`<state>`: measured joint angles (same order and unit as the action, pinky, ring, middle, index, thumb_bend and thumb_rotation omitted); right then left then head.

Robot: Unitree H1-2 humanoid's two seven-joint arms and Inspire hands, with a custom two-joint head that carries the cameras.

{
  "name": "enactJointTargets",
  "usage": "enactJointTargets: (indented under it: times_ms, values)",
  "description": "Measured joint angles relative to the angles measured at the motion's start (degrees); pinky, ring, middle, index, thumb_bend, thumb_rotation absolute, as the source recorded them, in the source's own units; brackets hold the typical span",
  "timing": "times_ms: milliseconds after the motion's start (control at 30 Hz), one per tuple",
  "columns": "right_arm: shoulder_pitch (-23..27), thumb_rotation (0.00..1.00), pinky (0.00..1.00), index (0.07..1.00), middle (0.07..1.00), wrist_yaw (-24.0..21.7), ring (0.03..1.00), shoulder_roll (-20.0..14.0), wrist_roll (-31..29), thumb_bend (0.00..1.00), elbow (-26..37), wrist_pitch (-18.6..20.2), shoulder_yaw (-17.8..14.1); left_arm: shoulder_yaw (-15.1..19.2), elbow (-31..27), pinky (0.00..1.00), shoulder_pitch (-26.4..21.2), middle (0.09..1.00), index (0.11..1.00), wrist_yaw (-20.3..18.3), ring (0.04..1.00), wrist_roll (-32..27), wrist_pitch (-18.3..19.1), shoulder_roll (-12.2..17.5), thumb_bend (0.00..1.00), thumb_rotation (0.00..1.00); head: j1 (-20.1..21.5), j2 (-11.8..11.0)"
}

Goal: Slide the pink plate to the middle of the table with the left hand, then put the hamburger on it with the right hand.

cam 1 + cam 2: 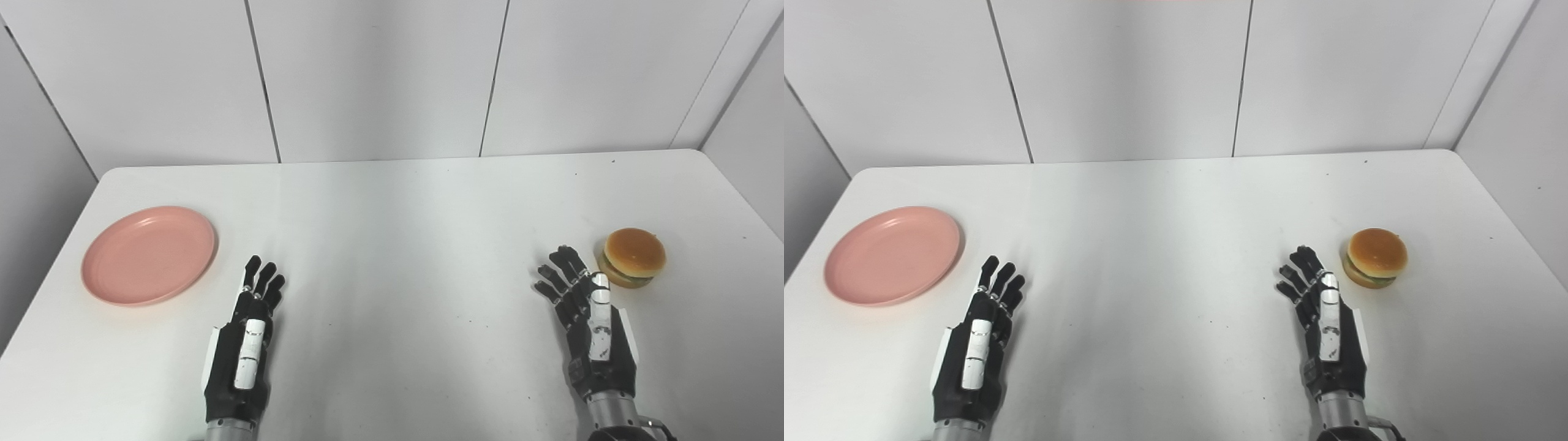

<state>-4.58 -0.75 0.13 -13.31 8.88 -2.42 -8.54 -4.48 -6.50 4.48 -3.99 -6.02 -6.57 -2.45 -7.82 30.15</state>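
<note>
The pink plate [149, 255] lies flat on the white table [404, 208], well to the left of the table's middle and near its left edge. Nothing is on it.

Just to the right of the plate and a little nearer to me is my left hand [245, 343]. It is empty, its fingers [262, 283] stretched forward and only slightly spread, thumb side up. It is close to the plate's rim but not touching it. I cannot quite tell whether this hand rests on the table or hangs just above it; the shadow under it is faint.

The middle of the table, between my two hands, is bare white surface with a few small dark specks.

Right of that middle is my right hand [591, 327], also empty, its fingers [558, 277] extended and fanned a bit wider than those of the left.

The hamburger [633, 257] sits upright on the table just beyond and to the right of my right hand, close to its fingertips but clear of them, well away from the plate on the far side of the table's middle.
</note>
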Motion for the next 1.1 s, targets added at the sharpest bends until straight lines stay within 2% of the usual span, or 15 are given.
enactJointTargets:
  times_ms: [167, 367, 433, 500, 567, 767, 900, 1100]
  values:
    - [0.4, 0.98, 0.83, 0.844, 0.883, 0.4, 0.845, -0.1, 0.0, 0.66, -0.2, 0.0, -0.1, 0.0, 0.1, 0.94, -0.5, 0.95, 0.949, 0.0, 0.927, 0.1, 0.7, 0.0, 0.78, 0.8, -1.3, 1.4]
    - [1.0, 0.97, 0.82, 0.846, 0.879, 0.4, 0.848, -0.8, -0.2, 0.67, -0.3, 0.1, -0.1, -0.1, 0.6, 0.93, -1.3, 0.936, 0.936, 0.1, 0.919, 0.3, 0.8, -0.1, 0.76, 0.79, -1.9, 1.8]
    - [1.0, 0.98, 0.83, 0.851, 0.885, 0.4, 0.859, -0.9, -0.3, 0.67, -0.3, 0.1, -0.1, -0.1, 0.6, 0.93, -1.3, 0.936, 0.937, 0.2, 0.922, 0.4, 0.8, -0.2, 0.75, 0.79, -2.7, 1.7]
    - [1.0, 0.99, 0.84, 0.859, 0.89, 0.4, 0.862, -1.1, -0.5, 0.66, -0.3, 0.2, 0.1, -0.2, 0.6, 0.93, -1.3, 0.938, 0.938, 0.4, 0.921, 0.9, 0.8, -0.3, 0.73, 0.8, -5.7, 1.7]
    - [1.0, 0.99, 0.84, 0.861, 0.892, 0.2, 0.862, -1.6, -1.0, 0.67, -0.3, 0.4, 0.2, -0.2, 0.7, 0.93, -1.3, 0.938, 0.939, 0.4, 0.92, 1.3, 0.7, -0.3, 0.72, 0.8, -5.8, 1.8]
    - [1.0, 0.97, 0.81, 0.856, 0.878, 0.5, 0.844, -2.3, -1.7, 0.68, -0.3, 1.6, 0.1, -0.4, 0.9, 0.92, -1.6, 0.938, 0.945, 0.6, 0.92, 2.2, 0.7, -0.4, 0.7, 0.81, -4.3, 1.1]
    - [1.1, 0.98, 0.82, 0.868, 0.887, 0.6, 0.851, -2.3, -1.5, 0.65, -0.3, 1.8, 0.1, -0.4, 1.4, 0.93, -1.9, 0.934, 0.941, 0.6, 0.915, 2.2, 0.7, -0.5, 0.7, 0.8, -2.9, 0.8]
    - [1.4, 0.96, 0.81, 0.88, 0.88, 0.6, 0.845, -2.2, -1.1, 0.65, -0.6, 1.7, 0.2, -0.2, 2.4, 0.92, -3.1, 0.937, 0.947, 0.6, 0.921, 1.2, 0.6, -0.4, 0.73, 0.8, -1.4, 0.2]
